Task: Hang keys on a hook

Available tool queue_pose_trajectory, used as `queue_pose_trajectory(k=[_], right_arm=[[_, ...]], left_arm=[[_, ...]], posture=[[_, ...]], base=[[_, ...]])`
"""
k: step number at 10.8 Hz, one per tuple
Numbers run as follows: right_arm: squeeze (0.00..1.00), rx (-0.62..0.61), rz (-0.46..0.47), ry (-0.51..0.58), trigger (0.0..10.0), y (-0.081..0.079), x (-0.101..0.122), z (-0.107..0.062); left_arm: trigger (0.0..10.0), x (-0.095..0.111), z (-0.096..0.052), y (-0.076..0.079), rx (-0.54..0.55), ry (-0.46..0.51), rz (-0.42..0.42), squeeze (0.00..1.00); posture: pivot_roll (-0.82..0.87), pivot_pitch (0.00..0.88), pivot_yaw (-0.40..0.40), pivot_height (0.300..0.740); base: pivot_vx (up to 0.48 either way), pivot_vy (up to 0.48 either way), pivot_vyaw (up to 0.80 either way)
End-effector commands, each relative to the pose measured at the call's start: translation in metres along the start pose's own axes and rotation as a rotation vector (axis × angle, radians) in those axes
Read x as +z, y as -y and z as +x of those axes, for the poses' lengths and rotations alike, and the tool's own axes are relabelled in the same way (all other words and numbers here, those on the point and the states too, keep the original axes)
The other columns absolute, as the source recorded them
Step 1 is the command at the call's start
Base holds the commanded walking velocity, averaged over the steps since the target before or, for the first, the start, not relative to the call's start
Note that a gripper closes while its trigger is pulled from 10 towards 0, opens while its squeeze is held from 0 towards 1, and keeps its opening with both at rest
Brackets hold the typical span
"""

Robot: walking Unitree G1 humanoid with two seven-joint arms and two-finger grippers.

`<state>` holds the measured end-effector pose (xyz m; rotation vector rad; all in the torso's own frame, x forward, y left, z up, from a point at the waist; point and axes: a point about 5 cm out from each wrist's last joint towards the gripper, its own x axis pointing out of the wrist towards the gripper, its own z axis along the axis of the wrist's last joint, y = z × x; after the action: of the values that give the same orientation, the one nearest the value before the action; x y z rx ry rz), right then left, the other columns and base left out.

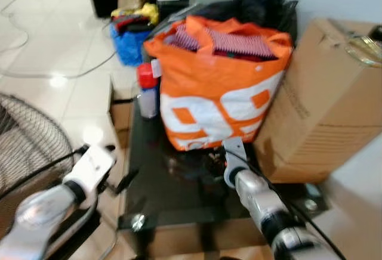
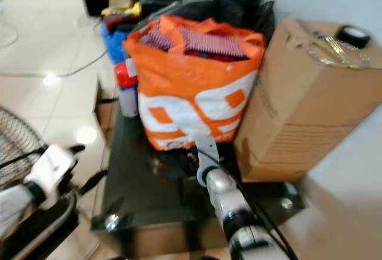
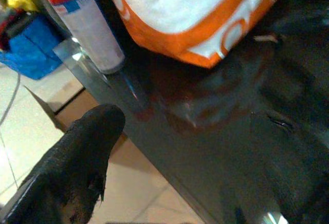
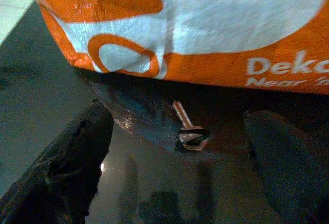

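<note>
1. A low table (image 1: 179,194) with a dark glass top stands against a pale wall, and its shiny surface mirrors what sits on it.
2. A big orange and white bag (image 1: 218,87), stuffed with striped cloth, takes up the middle of the table.
3. Just beside the bag, on the robot's left, stands a spray can (image 1: 147,92) with a red cap.
4. A large cardboard box (image 1: 325,102) is on the right, pressed close to the bag, with a roll of black tape (image 2: 352,35) on its top.
5. The key (image 4: 187,126) lies flat on the glass, right at the foot of the bag, with its blade pointing towards the bag.
6. The right gripper (image 4: 180,147) is low over the table in front of the bag, its fingers (image 4: 72,162) spread wide, one on each side of the key and not touching it.
7. The left gripper (image 1: 119,167) hangs off the table's left edge, above the floor; I cannot tell how its fingers are set.
8. The floor (image 1: 54,51) is glossy pale tile with light spots on it and a thin cable (image 1: 77,72) trailing across.
9. A wire fan guard (image 1: 27,146) sits at the left, near the left arm.
10. Farther back along the wall are a blue bag (image 1: 128,42), a black bag (image 1: 265,3) and more clutter, too blurred to tell apart.
</note>
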<state>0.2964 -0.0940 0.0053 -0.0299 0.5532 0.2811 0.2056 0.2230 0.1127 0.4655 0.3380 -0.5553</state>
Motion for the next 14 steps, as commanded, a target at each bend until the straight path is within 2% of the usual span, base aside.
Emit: queue_pose_trajectory(k=[1,3,4,6,8,9,10,14], right_arm=[[1.0,-0.016,0.015,0.001,10.0,0.001,0.003,0.003],[1.0,-0.043,-0.014,0.003,10.0,0.0,0.01,0.007],[0.0,-0.056,-0.016,0.006,10.0,-0.001,0.014,0.009],[0.0,-0.088,-0.005,-0.002,10.0,-0.001,0.016,0.011],[0.0,-0.189,-0.031,-0.03,10.0,0.007,0.014,0.01],[0.0,-0.208,-0.005,-0.036,9.8,0.008,0.014,0.01],[0.0,-0.212,-0.01,-0.042,4.8,0.008,0.014,0.011],[0.0,-0.235,0.056,-0.056,3.9,0.011,0.01,0.01]], left_arm=[[10.0,0.005,-0.007,0.001,-0.034,-0.001,0.008,0.47],[10.0,0.004,-0.018,0.005,-0.074,-0.031,0.019,0.47],[10.0,0.004,-0.025,0.007,-0.088,-0.046,0.027,0.47],[10.0,0.007,-0.035,0.012,-0.111,-0.06,0.024,0.47],[10.0,0.011,-0.043,0.02,-0.123,-0.064,0.016,0.47],[10.0,0.011,-0.047,0.022,-0.126,-0.071,0.009,0.47],[10.0,0.01,-0.048,0.023,-0.126,-0.076,0.007,0.47],[10.0,0.012,-0.049,0.023,-0.111,-0.079,0.0,0.47]], posture=[[0.17,0.111,-0.058,0.732],[0.2,0.151,-0.068,0.732],[0.21,0.172,-0.07,0.732],[0.22,0.202,-0.07,0.732],[0.22,0.218,-0.069,0.732],[0.22,0.222,-0.071,0.732],[0.22,0.223,-0.073,0.732],[0.23,0.219,-0.08,0.732]], base=[[0.0,0.0,0.0],[0.0,0.0,0.0],[0.0,0.0,0.0],[0.0,0.0,0.0],[0.0,0.0,0.0],[0.0,0.0,0.0],[0.0,0.0,0.0],[0.0,0.0,0.0]])
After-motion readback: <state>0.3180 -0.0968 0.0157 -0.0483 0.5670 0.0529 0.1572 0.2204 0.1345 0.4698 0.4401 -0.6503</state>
